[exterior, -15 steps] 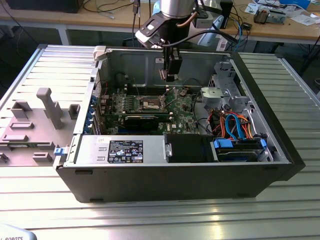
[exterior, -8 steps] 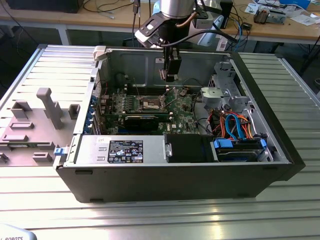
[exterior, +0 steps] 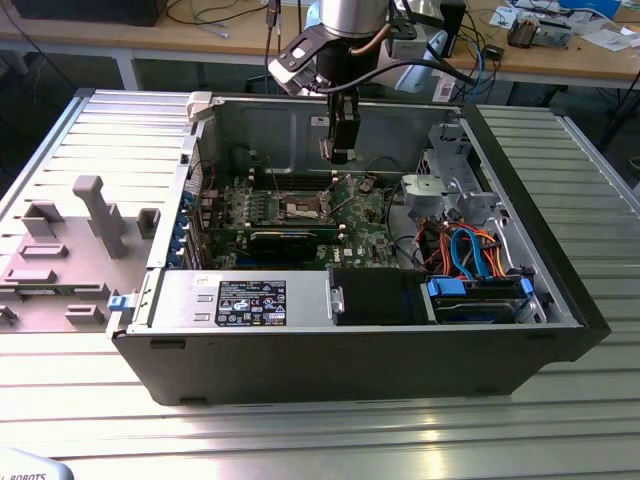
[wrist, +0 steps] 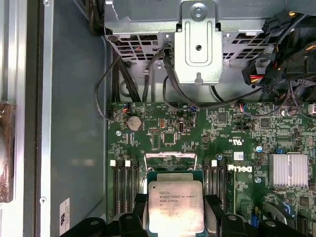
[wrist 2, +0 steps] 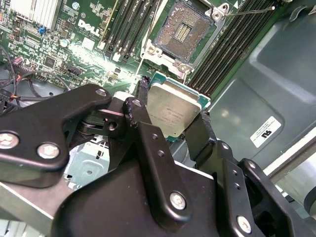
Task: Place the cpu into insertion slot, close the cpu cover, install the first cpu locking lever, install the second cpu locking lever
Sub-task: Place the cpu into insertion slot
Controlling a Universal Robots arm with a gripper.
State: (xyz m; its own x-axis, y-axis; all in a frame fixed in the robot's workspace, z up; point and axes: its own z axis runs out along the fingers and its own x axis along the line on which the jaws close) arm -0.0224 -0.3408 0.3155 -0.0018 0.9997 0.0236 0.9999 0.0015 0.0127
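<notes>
1 cpu (wrist 2: 173, 111), 1 insertion slot (wrist 2: 182, 32), 1 end effector (wrist 2: 174, 101), 1 computer case (exterior: 350, 350).

this is a robotics lab or workshop. a robot arm (exterior: 350, 15) hangs over an open computer case (exterior: 350, 350), its gripper (exterior: 340, 152) clamped on a cpu (wrist 2: 173, 111) above the green circuit board (exterior: 365, 215). the case sits on a ribbed metal table (exterior: 300, 440), beside grey holder blocks (exterior: 100, 215). wooden workbenches (exterior: 570, 62) behind it carry cables and loose parts (exterior: 535, 30).
</notes>
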